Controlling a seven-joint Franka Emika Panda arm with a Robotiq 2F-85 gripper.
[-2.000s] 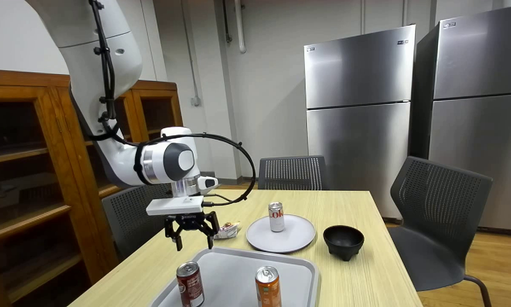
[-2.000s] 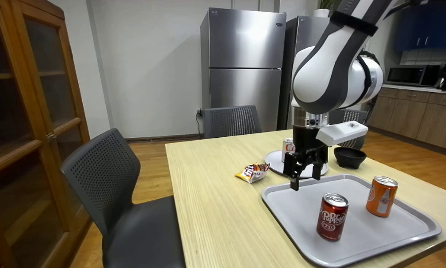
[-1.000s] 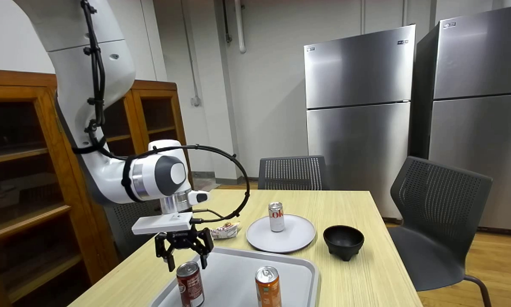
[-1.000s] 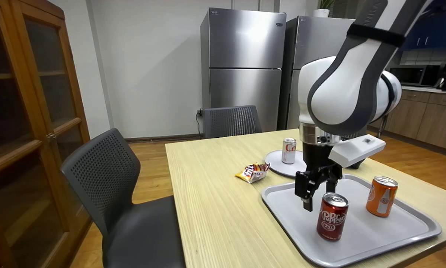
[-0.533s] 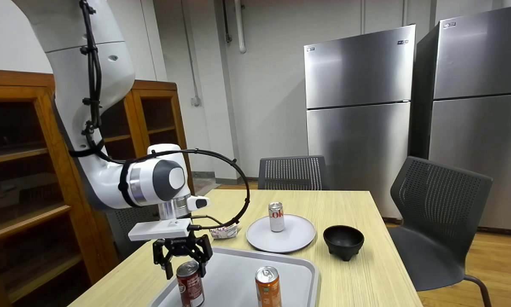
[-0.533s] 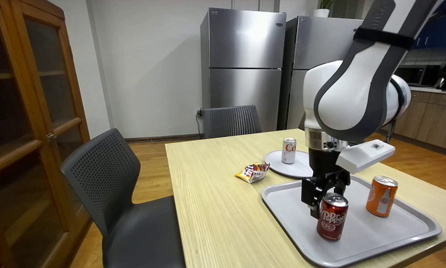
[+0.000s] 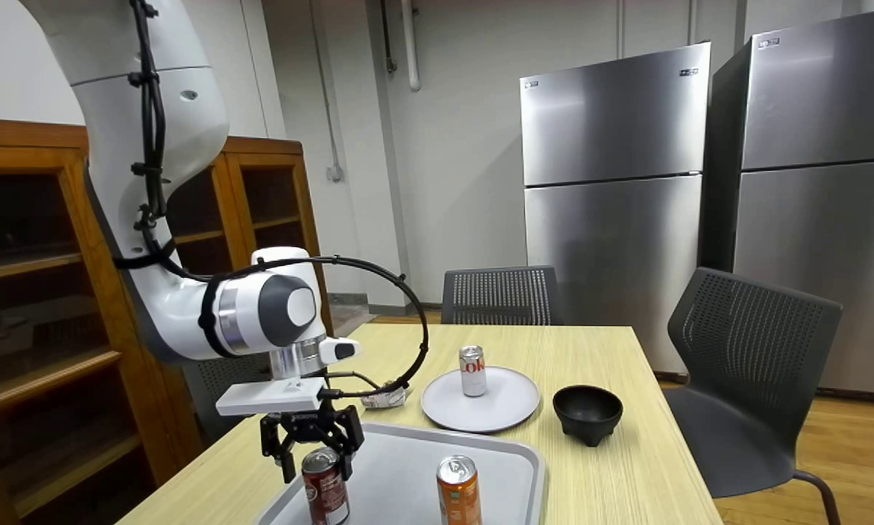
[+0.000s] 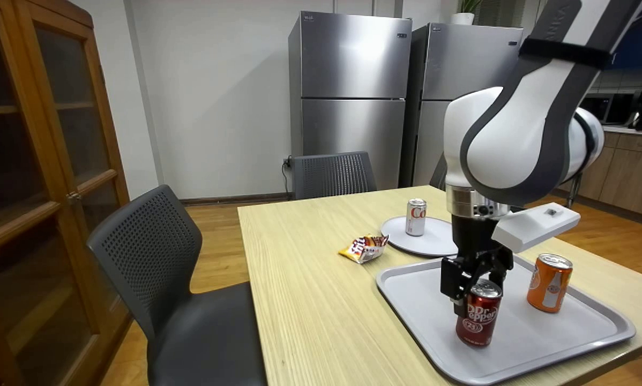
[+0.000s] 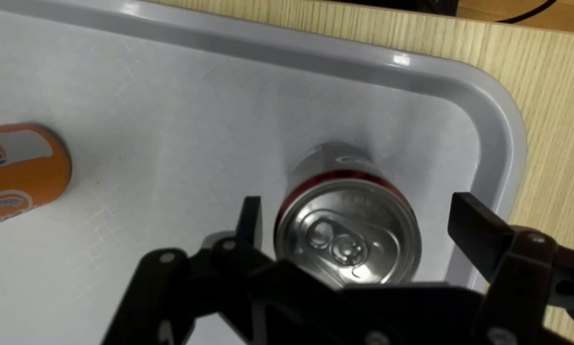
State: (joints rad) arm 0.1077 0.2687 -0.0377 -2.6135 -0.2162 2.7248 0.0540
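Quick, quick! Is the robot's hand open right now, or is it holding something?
Hand: open, around the top of the red can, but not gripping it.

Near one corner of your grey tray [image 9: 172, 110], faintly marked with pale crossed lines, you have a dark red can [image 8: 477, 326] with white lettering and a silver top. Nearer another edge, your orange can [image 8: 550, 283] bears a pale bottle shape and its own silver top. The surface [image 8: 310, 279] under your tray is pale yellow, streaked with fine, straight wood grain. You also have a silver-white can [image 8: 415, 217] lettered in red on a light grey plate [image 8: 438, 244], a packet [image 8: 366, 248] patterned in yellow, white and reddish brown, and, near the surface's edge, a black bowl [image 7: 587, 419]. Your claw [image 9: 356, 211] is black.
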